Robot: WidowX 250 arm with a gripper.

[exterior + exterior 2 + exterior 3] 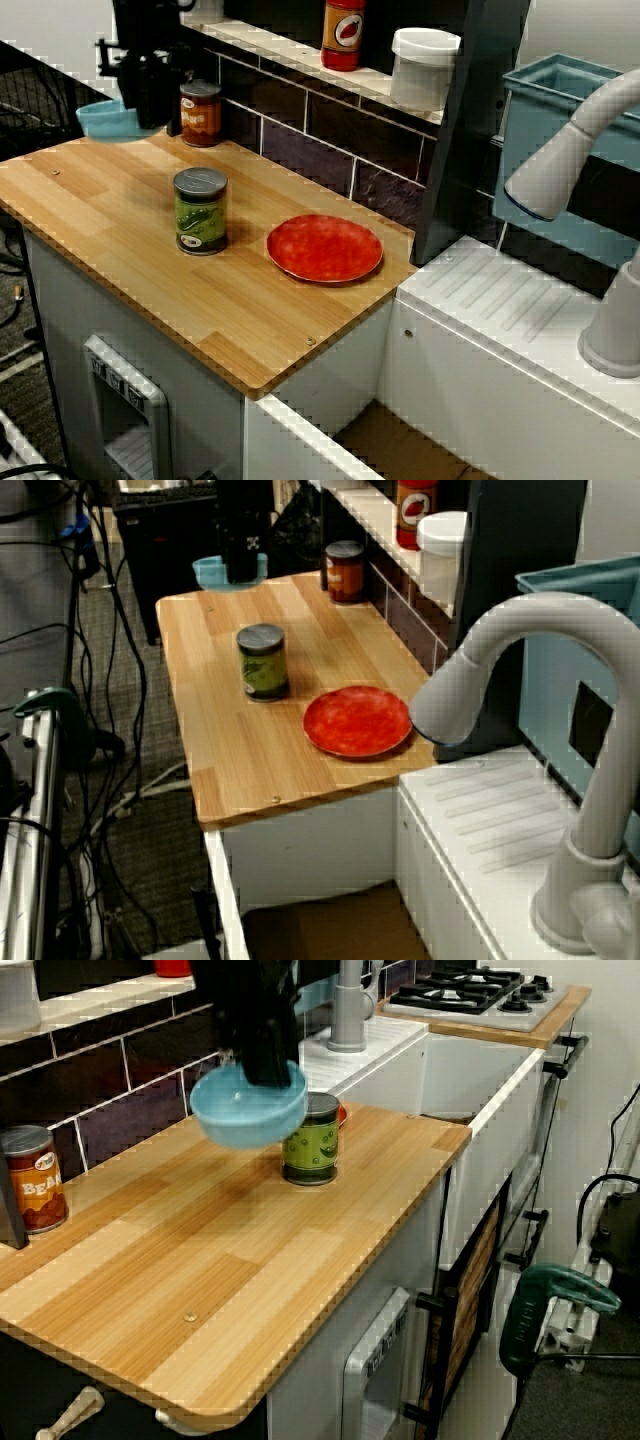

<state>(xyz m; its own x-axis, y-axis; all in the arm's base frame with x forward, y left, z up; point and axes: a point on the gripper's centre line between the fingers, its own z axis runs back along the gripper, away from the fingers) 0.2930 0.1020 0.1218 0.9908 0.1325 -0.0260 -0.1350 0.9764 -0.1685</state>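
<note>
Right, starting at the left of the view from the front: the black claw [150, 100] hangs over the far corner of the pale wooden countertop [110, 230], clamped on the rim of a light-blue round plastic bowl [105, 120]. The view from the counter's end shows it best. The claw [268, 1075] comes straight down and its fingers are closed on the rim of the bowl [248, 1110], which sits mouth up and roughly level. A soft shadow lies on the wood below, so the bowl rides clear of the board and touches nothing. That pinch on the rim, I'd say, is why it hangs level rather than tipping.

Just right of the claw, close against the dark tiled wall [330, 140], an orange-labelled tin of beans [200, 113] stands upright, near the bowl but apart from it. Further right and towards the counter's front edge, a green-labelled tin with a grey lid [201, 210] stands on its base, well out from the claw. Right again, a flat red round plate [324, 248] lies face up just beside the green tin, not touching it. Both rest flat and steady on open board.

Up on the shelf to the claw's right are a red sauce bottle [343, 33] and a white lidded tub [424, 68]. Far right, well apart from the claw, the grey tap [555, 165] arches over the white sink unit [500, 290].
</note>
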